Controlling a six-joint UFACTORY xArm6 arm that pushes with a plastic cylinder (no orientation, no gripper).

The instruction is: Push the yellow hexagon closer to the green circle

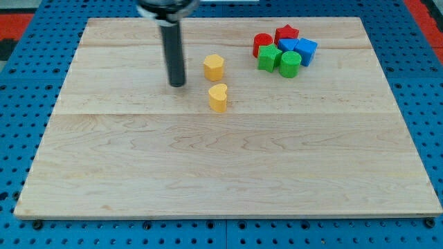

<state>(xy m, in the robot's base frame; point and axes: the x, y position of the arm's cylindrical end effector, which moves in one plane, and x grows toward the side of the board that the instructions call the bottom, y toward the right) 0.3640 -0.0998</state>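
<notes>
— Board (228,187) first, near edge: plain wood. Further in?
— Yellow heart (218,97), alone, just below the yellow hexagon (214,67) and apart from it. Then my tip (178,84), down on the wood at the view's left of the hexagon, near but not touching, roughly level with the gap between the two yellow blocks.
— Fingers?
— None to speak of: bare rod, nothing to clench or release, nothing held.
— And the goal?
— Green circle (290,63), well off to the view's right, at the lower edge of a tight cluster with a green block (268,58), two red blocks (262,43) and two blue blocks (306,50), farthest up the board.
— So, how to push well?
— Probably: slide up a touch to line up behind the hexagon's left face, then push straight toward the view's right. Keep clear of the heart. Aim through the centre, or risk spinning it off line. Stop short of scattering the cluster.
</notes>
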